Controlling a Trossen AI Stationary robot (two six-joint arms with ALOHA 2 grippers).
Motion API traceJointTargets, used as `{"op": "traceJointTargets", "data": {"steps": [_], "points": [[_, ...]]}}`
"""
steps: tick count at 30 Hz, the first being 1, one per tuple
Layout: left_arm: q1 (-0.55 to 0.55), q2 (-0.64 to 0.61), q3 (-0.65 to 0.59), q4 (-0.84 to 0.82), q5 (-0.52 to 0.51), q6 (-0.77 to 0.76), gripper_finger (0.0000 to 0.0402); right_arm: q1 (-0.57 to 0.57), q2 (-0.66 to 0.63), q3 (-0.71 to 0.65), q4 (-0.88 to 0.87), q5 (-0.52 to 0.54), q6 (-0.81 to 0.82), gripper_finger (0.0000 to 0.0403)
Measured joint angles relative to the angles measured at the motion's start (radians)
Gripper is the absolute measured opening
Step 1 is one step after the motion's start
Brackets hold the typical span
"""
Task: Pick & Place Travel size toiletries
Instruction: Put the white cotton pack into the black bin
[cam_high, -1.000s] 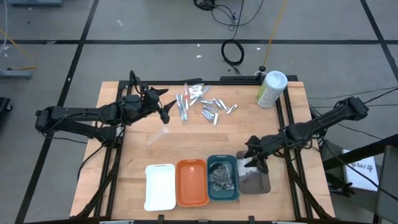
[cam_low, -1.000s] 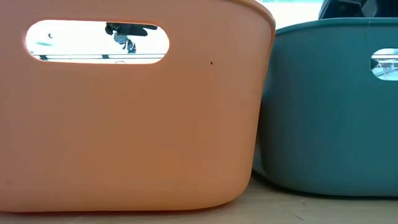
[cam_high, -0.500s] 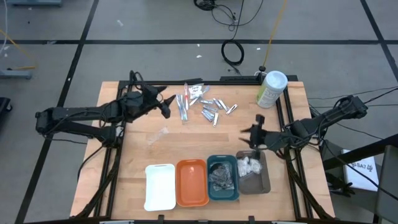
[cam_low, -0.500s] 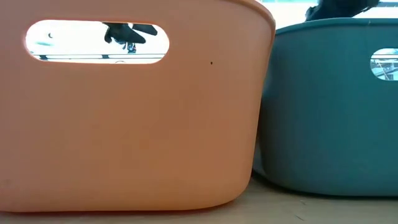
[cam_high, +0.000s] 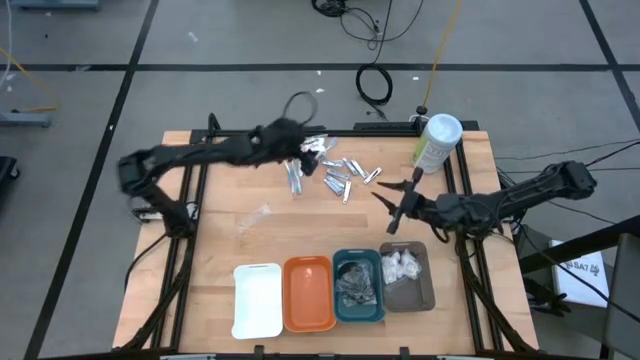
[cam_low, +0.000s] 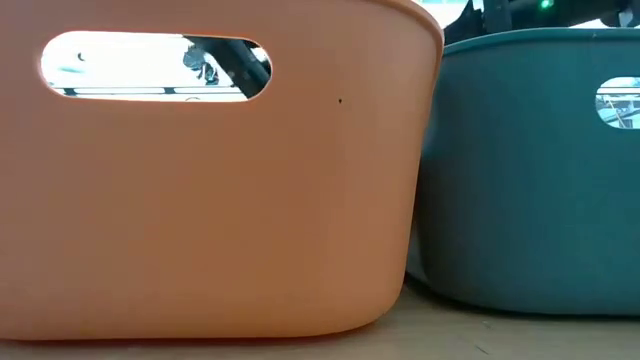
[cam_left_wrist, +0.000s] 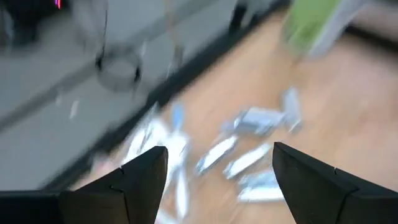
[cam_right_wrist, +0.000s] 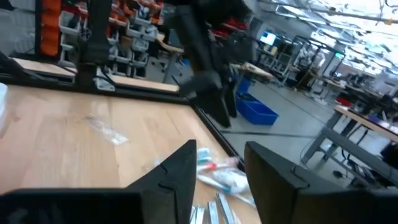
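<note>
High view: left hand (cam_high: 297, 138), released and empty, has swung over the toiletries (cam_high: 335, 170) beneath it; right hand (cam_high: 388, 208), released, has left the grey tray (cam_high: 428, 292); next pick imminent.

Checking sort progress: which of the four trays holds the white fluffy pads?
The grey tray, at the row's right end beside the teal tray, holds the white fluffy pads. The white tray and orange tray look empty.

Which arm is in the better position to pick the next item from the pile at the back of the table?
Probably left: the left gripper, open, is right at the pile. The right gripper, also open, is farther off.
</note>
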Motion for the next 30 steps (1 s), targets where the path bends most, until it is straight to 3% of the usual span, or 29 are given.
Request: {"op": "traceJointTargets", "data": {"steps": [5,12,23,30], "points": [[0.068,0.239,0.248,-0.184,0.012,0.030,0.0280,-0.026,0.000,-0.030,0.010,-0.011,0.022,0.0175],[0.116,0.432,0.386,-0.208,0.102,-0.014,0.0280,-0.037,0.000,-0.032,0.023,-0.029,0.041,0.0235],[0.142,0.465,0.391,-0.263,0.067,-0.075,0.0280,-0.037,0.000,-0.032,0.015,-0.029,0.041,0.0243],[0.126,0.464,0.391,-0.261,0.098,-0.007,0.0280,-0.042,0.000,-0.032,0.008,-0.029,0.070,0.0236]]}}
